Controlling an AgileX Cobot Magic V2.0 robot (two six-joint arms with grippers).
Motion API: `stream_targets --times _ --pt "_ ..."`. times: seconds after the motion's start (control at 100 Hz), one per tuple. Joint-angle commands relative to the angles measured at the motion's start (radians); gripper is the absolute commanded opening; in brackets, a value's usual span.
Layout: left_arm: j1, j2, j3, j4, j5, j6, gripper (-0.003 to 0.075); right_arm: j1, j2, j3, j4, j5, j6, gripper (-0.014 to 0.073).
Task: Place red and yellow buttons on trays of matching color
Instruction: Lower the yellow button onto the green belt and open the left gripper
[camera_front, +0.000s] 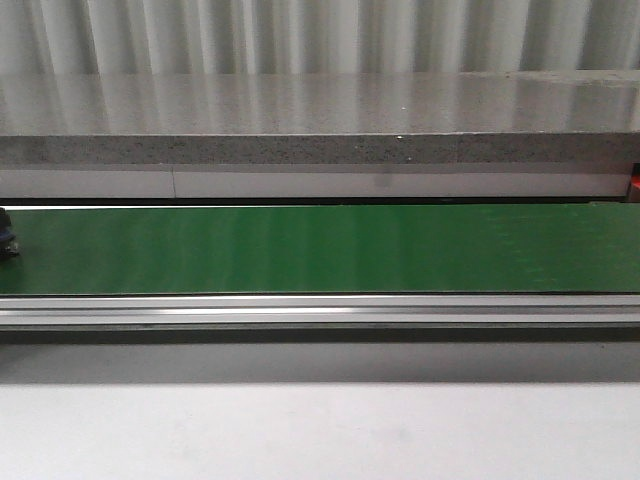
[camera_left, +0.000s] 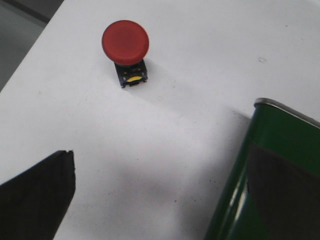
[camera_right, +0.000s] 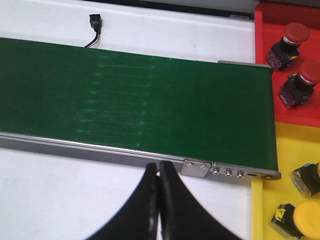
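A: How far along are we?

B: Two red buttons (camera_right: 294, 40) lie in the red tray (camera_right: 262, 60), two yellow buttons (camera_right: 300, 217) in the yellow tray (camera_right: 265, 210).

A: What's left?

B: One red button (camera_left: 125, 45) stands on the white worktop (camera_left: 200, 75) near the belt (camera_left: 270, 165) end. The left claw (camera_left: 165, 200) is spread open over it, holding nothing; the right claw (camera_right: 159, 200) is closed and empty.

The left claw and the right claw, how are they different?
The left claw is wide open; the right claw is shut, its tips touching. The left claw hangs by a red button on the white table; the right claw hangs at the green belt's edge. Both are black and empty.
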Motion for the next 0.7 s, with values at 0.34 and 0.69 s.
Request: stream_targets --times 0.34,0.69 --pt "0.046 0.199 -0.133 -0.038 -0.131 -0.008 0.0648 0.003 -0.002 -0.025 0.004 -0.065 -0.010 -0.0067" --pt "0.046 0.356 -0.322 -0.037 -0.127 -0.008 0.0648 0.003 -0.002 -0.025 0.004 -0.065 -0.010 -0.0067"
